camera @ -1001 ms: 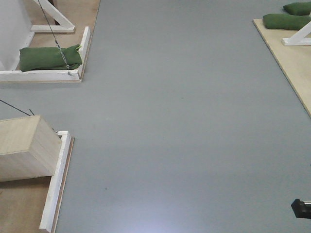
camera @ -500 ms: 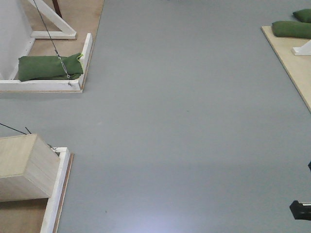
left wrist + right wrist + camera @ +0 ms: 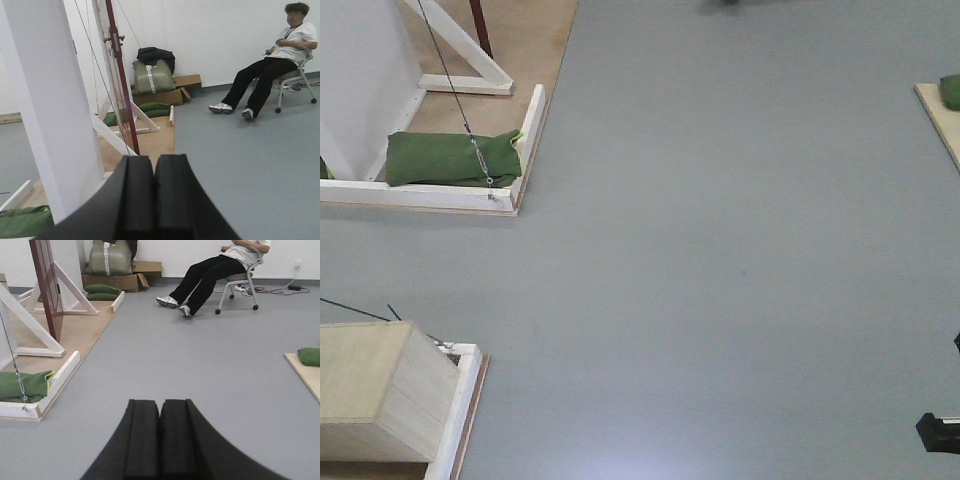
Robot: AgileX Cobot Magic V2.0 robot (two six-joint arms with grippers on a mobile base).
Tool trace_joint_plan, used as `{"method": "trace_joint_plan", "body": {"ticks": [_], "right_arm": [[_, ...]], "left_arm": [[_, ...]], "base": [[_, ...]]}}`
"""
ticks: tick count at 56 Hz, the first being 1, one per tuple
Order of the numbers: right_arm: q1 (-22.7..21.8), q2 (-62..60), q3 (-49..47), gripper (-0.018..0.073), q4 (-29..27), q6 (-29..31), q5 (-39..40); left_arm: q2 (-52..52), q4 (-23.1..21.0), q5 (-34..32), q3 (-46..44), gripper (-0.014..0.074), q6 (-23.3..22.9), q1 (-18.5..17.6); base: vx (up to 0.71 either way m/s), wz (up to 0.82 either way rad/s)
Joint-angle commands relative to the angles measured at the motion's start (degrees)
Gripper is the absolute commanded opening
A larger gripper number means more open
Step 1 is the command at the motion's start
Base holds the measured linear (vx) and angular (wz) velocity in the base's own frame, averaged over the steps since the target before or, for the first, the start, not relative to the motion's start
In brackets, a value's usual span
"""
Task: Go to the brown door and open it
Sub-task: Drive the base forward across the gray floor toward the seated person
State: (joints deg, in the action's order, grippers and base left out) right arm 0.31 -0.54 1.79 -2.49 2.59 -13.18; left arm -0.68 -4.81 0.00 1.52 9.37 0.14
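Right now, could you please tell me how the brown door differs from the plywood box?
Colour: the brown door is dark reddish-brown; the plywood box is pale tan. Shape: the door is tall and thin; the box is squat and blocky. Pose: the door stands upright, propped by white braces; the box sits low beside a white frame. Both look wooden.

The left gripper, at the bottom centre of its wrist view, is matte black: two flat rectangular fingers meeting along a thin seam, on a body that flares wider toward the frame's bottom edge. The right gripper looks the same, black and unmarked.
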Motion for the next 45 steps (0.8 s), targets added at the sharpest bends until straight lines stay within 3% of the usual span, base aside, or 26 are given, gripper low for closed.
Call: {"method": "trace_joint_plan", "body": {"ticks": [1, 45], "right_arm": [[0.0, -0.9, 0.3, 0.0000, 0.1, 0.4, 4.7], [0.0, -0.9, 0.3, 0.0000, 0.1, 0.4, 4.7]], "left_arm": [[-1.0, -0.3, -4.9, -1.0, -0.0006, -0.2, 0.0], [-1.0, -0.3, -4.9, -1.0, -0.0006, -0.2, 0.1]], "base": [[0.36, 0.08], [0.41, -0.05]]}}
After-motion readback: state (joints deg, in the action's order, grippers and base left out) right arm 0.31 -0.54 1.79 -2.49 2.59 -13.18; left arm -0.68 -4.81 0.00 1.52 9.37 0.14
